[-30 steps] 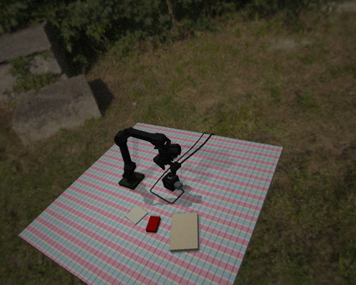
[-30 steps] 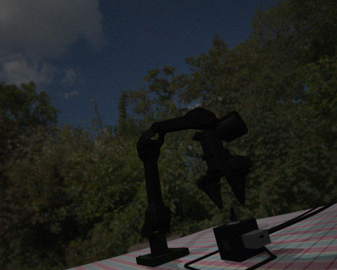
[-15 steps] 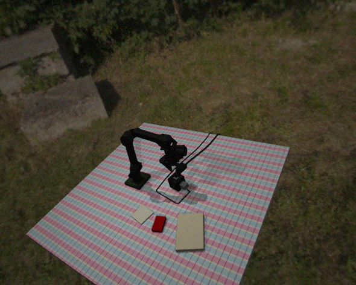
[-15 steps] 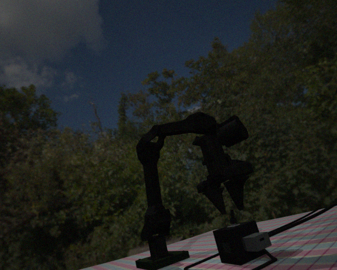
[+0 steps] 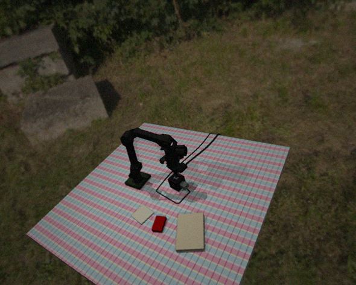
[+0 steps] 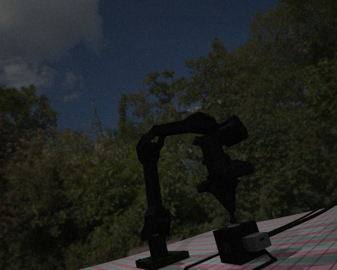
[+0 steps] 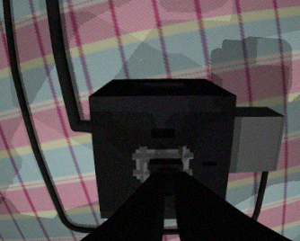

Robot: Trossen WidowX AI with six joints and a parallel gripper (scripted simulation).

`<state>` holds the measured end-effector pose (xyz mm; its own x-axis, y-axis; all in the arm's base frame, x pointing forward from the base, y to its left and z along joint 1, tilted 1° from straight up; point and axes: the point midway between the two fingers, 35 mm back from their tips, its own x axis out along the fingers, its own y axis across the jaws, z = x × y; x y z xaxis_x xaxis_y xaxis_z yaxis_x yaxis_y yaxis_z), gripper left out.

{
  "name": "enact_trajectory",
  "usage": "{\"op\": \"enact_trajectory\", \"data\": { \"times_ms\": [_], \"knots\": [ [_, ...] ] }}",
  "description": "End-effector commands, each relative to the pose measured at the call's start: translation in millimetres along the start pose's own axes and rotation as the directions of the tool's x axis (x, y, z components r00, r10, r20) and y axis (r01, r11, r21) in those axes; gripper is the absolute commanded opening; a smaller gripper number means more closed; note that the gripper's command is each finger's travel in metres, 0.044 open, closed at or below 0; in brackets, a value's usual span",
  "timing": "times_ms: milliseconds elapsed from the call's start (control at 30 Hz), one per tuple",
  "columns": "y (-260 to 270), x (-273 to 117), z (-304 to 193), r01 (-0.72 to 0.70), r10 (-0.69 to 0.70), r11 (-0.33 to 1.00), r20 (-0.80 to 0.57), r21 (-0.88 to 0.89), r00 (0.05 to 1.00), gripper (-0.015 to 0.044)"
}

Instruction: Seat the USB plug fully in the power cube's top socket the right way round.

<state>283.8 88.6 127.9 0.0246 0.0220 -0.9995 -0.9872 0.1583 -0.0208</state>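
Observation:
The black power cube stands on the checked cloth. A pale grey outline surrounds the socket on its top. The dark USB plug stands upright in that socket, with part of it above the cube. My gripper points down over the cube, with its fingertips closed around the upper part of the plug. The fingers hide much of the plug in the wrist view. Its facing and exact depth are too dark to tell.
A grey block sticks out from the cube's side. Black cables run around and away from the cube. A cream square, a red box and a beige slab lie on the cloth.

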Motion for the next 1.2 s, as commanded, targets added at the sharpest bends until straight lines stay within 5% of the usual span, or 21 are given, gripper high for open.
{"op": "enact_trajectory", "data": {
  "times_ms": [0, 1167],
  "knots": [
    [0, 0, 0, 0.001, -0.001, 1.0, 0.0, 0.0, 1.0, 0.0],
    [0, -14, 0, 0.0, 0.0, 1.0, 0.0, 0.0, 1.0, 0.0]
  ]
}}
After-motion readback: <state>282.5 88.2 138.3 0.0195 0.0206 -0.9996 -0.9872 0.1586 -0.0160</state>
